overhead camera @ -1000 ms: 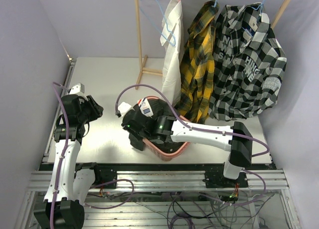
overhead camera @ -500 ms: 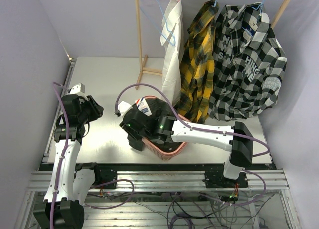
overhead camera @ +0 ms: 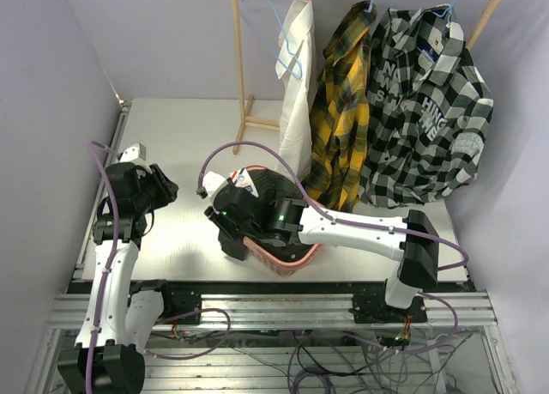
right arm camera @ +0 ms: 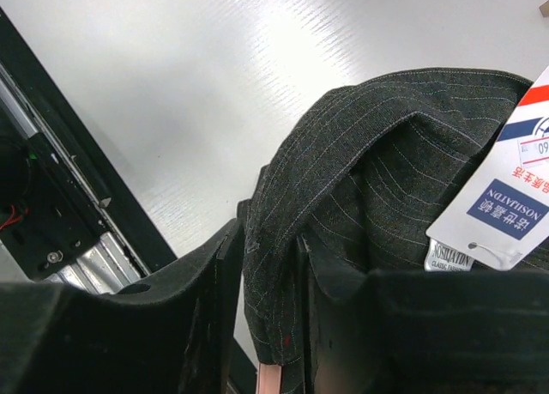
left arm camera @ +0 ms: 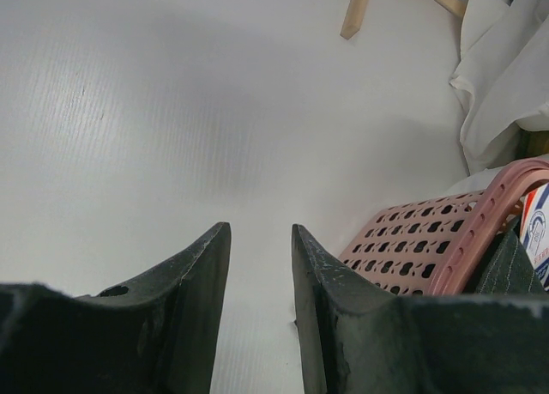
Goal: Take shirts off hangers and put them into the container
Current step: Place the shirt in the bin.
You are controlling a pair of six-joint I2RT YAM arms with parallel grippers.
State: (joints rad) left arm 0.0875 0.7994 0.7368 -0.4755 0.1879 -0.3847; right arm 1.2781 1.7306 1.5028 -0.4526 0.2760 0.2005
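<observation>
Robotics lab cell: white worktop (overhead camera: 180, 145) on aluminium rails (overhead camera: 274, 309), loose cables (overhead camera: 339, 360), bare lilac walls (overhead camera: 51, 59).

top: high behind arms, wide | wrists: close, downward | shared: basket (overhead camera: 292, 263)

- Top view: bright, even light from above; the pale surface (overhead camera: 180, 141) carries a soft sheen and only faint, soft-edged shadows.
- Left wrist view: a diffuse grey shadow lies on the surface; the left claw (left arm camera: 260, 231), close to the lens, is dark and slightly soft.
- Right wrist view: white glare streaks the surface; the pinstriped shirt (right arm camera: 386, 179) shows a sharp weave, and the right claw (right arm camera: 268, 239) is underexposed.
</observation>
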